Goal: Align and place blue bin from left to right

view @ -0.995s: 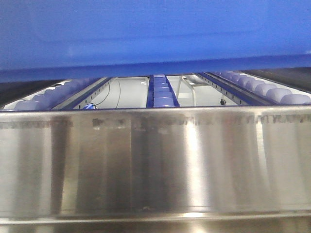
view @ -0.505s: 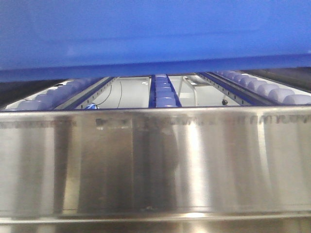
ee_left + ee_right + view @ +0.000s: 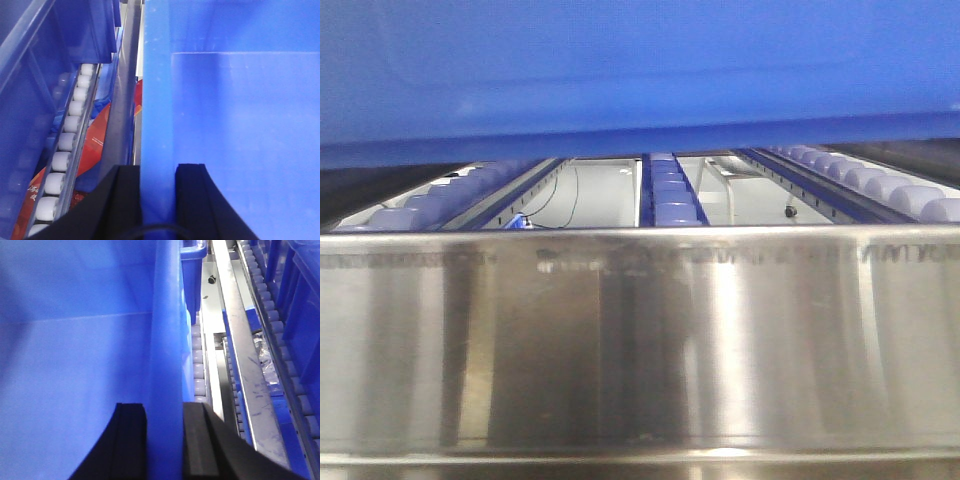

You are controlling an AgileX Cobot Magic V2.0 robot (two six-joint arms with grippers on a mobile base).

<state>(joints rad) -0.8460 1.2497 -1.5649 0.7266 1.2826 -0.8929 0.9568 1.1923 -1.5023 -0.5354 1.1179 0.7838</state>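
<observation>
Blue bin point(image 3: 640, 70), apparently crosswise above rollers point(image 3: 674, 200)

blue bin point(image 3: 640, 70) blurring out up close, top edge cropping it. left gripper point(image 3: 158, 175), right gripper point(image 3: 165, 412) running off bottom edges. red packaging point(image 3: 97, 132) hiding under roller rail point(image 3: 66, 142).

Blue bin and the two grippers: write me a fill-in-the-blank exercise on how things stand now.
The left gripper is ____ on a side wall of the blue bin.
The right gripper has one finger inside the bin and the other ____ it.
The rollers beside the bin in the left wrist view are ____ in colour.
In the front view the bin appears ____ the shiny metal panel.
Missing words: shut, outside, white, above.
</observation>
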